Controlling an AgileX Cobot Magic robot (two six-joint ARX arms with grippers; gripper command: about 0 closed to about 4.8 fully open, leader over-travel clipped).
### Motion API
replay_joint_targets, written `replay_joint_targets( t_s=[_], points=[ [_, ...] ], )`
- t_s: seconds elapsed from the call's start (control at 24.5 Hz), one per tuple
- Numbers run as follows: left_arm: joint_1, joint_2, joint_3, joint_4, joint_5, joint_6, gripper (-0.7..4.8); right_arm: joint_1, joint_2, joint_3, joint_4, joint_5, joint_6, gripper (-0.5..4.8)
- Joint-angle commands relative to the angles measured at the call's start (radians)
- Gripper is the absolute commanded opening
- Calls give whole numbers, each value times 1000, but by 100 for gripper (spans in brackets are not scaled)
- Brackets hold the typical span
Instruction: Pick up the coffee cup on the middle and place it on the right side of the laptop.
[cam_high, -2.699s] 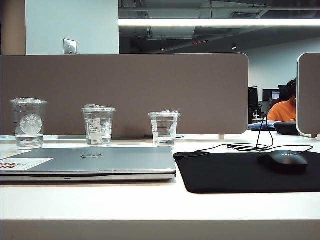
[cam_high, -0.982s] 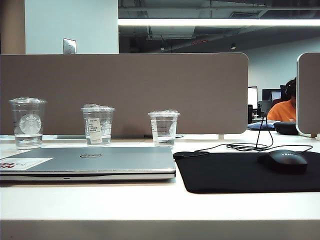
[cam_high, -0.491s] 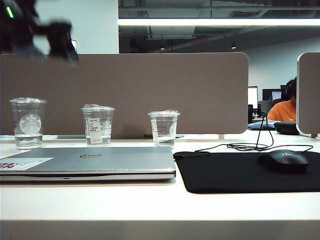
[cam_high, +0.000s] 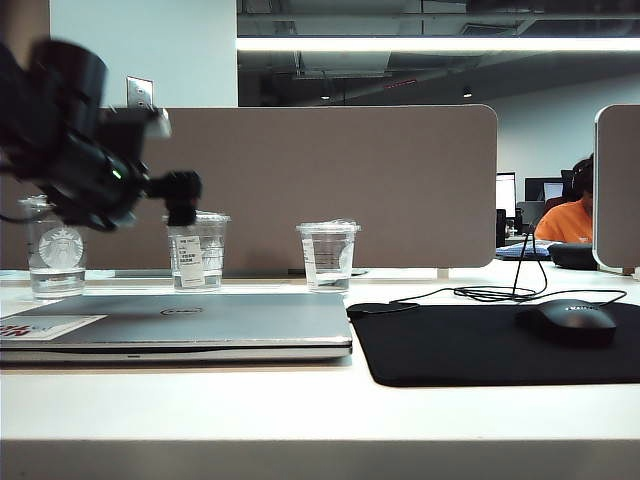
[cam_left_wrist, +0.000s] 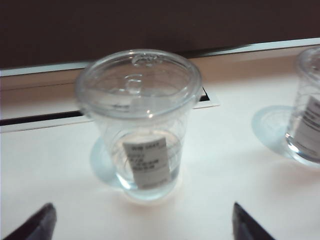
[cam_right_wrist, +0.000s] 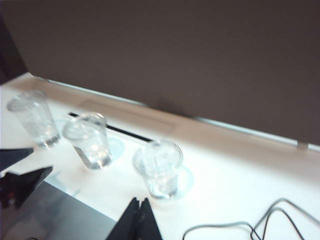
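L gripper (cam_left_wrist: 142, 225) jaws wide apart, hovering w/ coffee cup (cam_left_wrist: 141, 120) at its 12 o'clock, not touching. R gripper (cam_right_wrist: 137, 216) fingers together, nothing held. Cup upright behind laptop (cam_high: 190, 325).

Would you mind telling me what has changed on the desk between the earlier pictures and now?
The left arm has swung into the exterior view from the upper left and come down; its left pincer, open, now sits just above the coffee cup without holding it. The right pincer looks shut over the desk. The three cups, the laptop, the mouse and the mouse pad have not moved.
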Motion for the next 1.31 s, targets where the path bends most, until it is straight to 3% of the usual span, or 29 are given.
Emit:
replay_joint_targets(
  t_s=[0.04, 0.53, 0.74, 1.19, 1.31],
  points=[
    [0, 81, 82, 24, -22, -11, 479, 1, 26, 7, 18, 6, -6, -5],
    [19, 377, 449, -55, -69, -51, 479, -2, 126, 7, 38, 6, -61, -5],
    [42, 414, 503, -92, -51, -95, 479, -5, 127, 7, 40, 6, -61, -5],
    [49, 415, 501, -4, 20, -90, 470, -6, 132, 7, 36, 23, -65, -5],
    [49, 415, 501, -4, 20, -90, 336, -6, 132, 7, 36, 26, -65, -5]
  ],
)
